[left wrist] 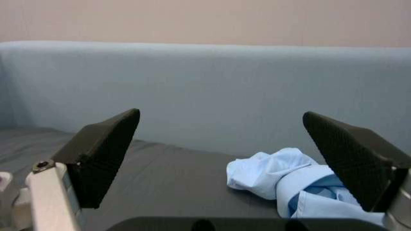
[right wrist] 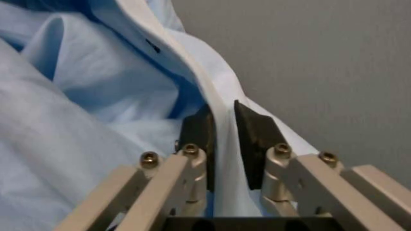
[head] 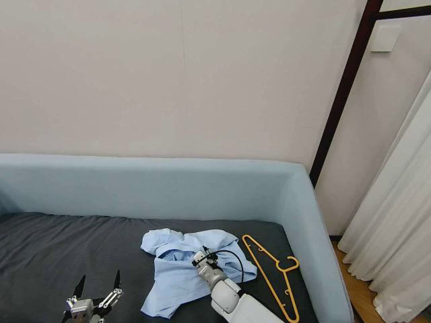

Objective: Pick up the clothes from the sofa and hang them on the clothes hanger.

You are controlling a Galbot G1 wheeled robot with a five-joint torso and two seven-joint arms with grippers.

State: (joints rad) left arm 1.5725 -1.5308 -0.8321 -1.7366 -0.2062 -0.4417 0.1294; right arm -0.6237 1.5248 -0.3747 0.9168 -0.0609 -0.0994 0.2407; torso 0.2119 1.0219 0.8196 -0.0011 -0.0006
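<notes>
A plain pale wall (head: 182, 74), a dark wooden post (head: 343, 94) crossing it, white curtains (head: 397, 229) hanging at the right.

In the head view the right arm (head: 236, 306) is running off the picture at six o'clock and is covering the middle of the shirt (head: 168, 282). The right gripper (head: 201, 256) is sitting on the cloth, its fingertips too small to tell apart. At seven o'clock the left gripper (head: 98, 281) is being cut off below its fingers by the same edge. The sofa (head: 155, 188) is running out at nine and six o'clock, and the hanger (head: 269, 280) is ending right at the six o'clock edge. In the left wrist view one dark finger (left wrist: 350, 159) is hiding part of the shirt. In the right wrist view the fold between the fingers is hiding the inner faces of the pads (right wrist: 253, 137), and the shirt is spilling past the edges.
</notes>
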